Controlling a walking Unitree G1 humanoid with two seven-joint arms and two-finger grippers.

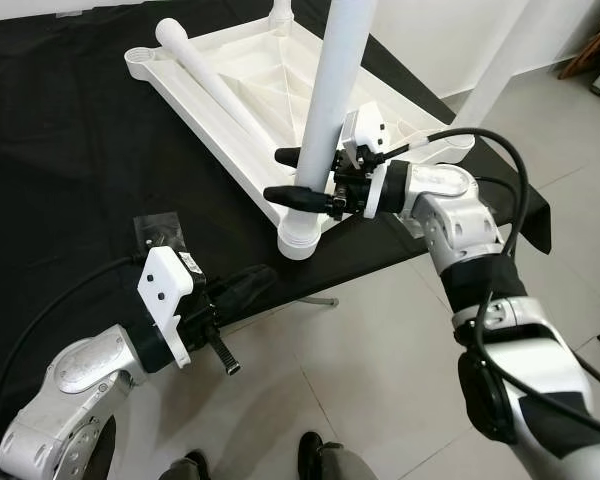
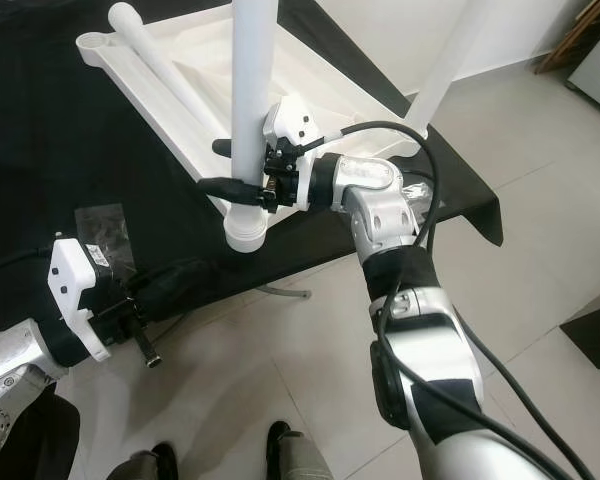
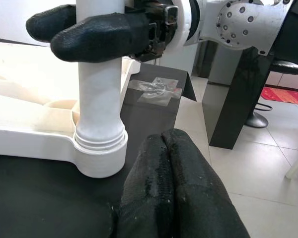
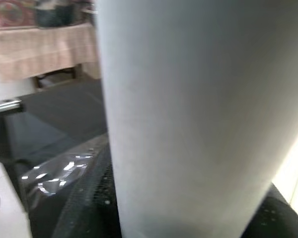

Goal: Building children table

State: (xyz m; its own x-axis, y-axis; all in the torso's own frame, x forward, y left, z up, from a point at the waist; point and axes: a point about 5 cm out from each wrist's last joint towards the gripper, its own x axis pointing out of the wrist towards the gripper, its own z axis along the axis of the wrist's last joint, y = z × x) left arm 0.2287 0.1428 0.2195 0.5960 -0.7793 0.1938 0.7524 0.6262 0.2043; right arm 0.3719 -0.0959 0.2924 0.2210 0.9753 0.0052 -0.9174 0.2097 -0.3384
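Head views: even, bright indoor light, sharp focus, soft shadows on the pale glossy tiled floor (image 1: 380,340). Right wrist view: the thick white plastic cylindrical leg (image 4: 198,119) is blurred, too close; background soft.

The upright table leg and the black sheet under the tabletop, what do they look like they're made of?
The table leg looks like moulded white plastic: smooth, matte, with ridged rings at the socket. The black sheet seems a matte cloth, hanging over the edge, though that's less sure. The right gripper grips the leg.
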